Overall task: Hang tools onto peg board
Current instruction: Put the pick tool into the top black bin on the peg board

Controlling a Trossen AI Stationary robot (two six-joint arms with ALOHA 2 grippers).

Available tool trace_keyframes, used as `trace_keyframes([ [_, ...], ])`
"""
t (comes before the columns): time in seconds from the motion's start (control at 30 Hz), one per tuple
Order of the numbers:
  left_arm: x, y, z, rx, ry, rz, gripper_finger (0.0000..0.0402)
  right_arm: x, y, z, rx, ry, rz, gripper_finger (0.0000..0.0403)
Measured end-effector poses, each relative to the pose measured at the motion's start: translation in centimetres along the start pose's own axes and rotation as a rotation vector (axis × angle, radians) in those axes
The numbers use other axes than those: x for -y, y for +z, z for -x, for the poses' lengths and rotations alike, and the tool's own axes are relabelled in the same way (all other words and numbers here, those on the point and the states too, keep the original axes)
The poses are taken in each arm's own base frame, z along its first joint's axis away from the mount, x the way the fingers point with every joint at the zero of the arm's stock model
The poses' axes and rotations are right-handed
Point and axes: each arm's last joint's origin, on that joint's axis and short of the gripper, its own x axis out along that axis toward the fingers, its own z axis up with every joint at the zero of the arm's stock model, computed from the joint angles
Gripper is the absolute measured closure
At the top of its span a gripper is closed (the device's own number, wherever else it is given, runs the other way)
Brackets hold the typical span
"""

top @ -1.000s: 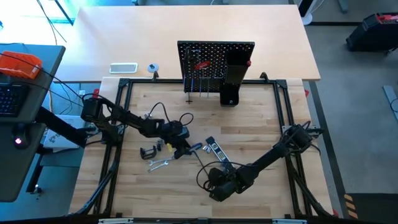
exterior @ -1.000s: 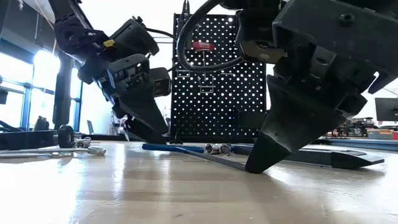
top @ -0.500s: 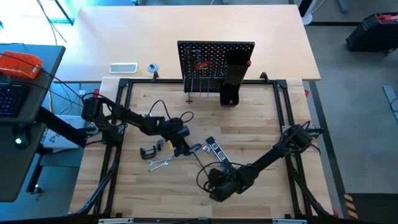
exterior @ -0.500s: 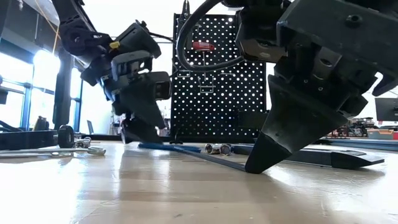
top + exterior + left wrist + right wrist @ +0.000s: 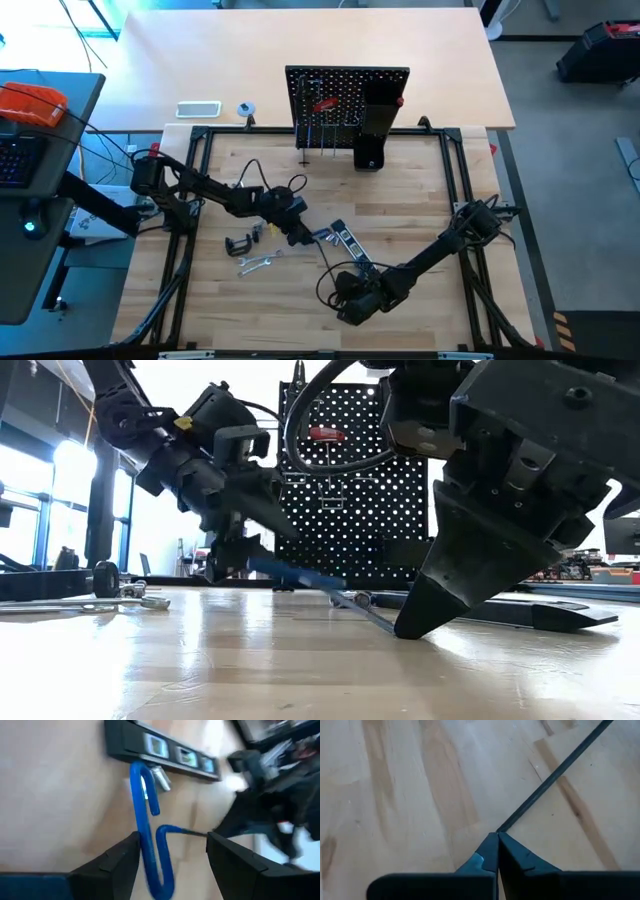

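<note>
Gripping the blue T-handle hex key [image 5: 147, 827] by its looped handle, your left gripper [image 5: 172, 857] has one finger on each side of the blue loop, and in the low view that handle end sits raised off the table [image 5: 400, 215] while the thin shaft slopes down to the wood. From above, this gripper [image 5: 297, 233] is near the middle of the table, just left of the black-and-silver bar [image 5: 345, 241], which lies flat with a small silver piece beside it. Left of the gripper lie the black C-clamp [image 5: 238, 245] and the silver wrench [image 5: 255, 264], both flat on the wood.

Your right gripper [image 5: 497, 851] is pressed shut on the end of the hex key's thin shaft, its tips resting on or just above the table at the near edge; the wrist view is too close for you to tell which. The hex key's dark shaft runs right up to those tips. From above, this gripper [image 5: 352, 300] sits well forward of the bar.

At the far edge stands the peg board [image 5: 340, 90], upright, with the red-handled screwdriver [image 5: 325, 104] hanging on it and the tall black box holder [image 5: 377, 125] on its right side.
</note>
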Motion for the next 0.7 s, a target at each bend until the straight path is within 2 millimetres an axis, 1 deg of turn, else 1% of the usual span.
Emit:
trace_keyframes([
  [0.1, 0.9, -0.5, -0.3, -0.052, -0.072, 0.0, 0.0187, 0.1, 0.2, -0.1, 0.026, -0.016, -0.002, 0.0403],
  [0.2, 0.7, -0.7, -0.4, -0.041, -0.03, 0.034, 0.0187, 0.1, 0.2, -0.2, 0.042, -0.026, 0.004, 0.0403],
  [0.3, 0.9, -1.2, -0.7, -0.06, -0.026, 0.028, 0.0187, 0.2, 0.4, -0.3, 0.043, -0.03, 0.003, 0.0403],
  [0.5, -0.2, -1.6, -0.7, -0.035, 0.115, 0.006, 0.0187, 0.4, 0.7, -0.4, 0.04, -0.025, 0.011, 0.0403],
  [0.7, -0.8, -1.5, -0.7, -0.024, 0.171, -0.043, 0.0187, 0.4, 0.8, -0.2, 0.052, -0.03, 0.007, 0.0403],
])
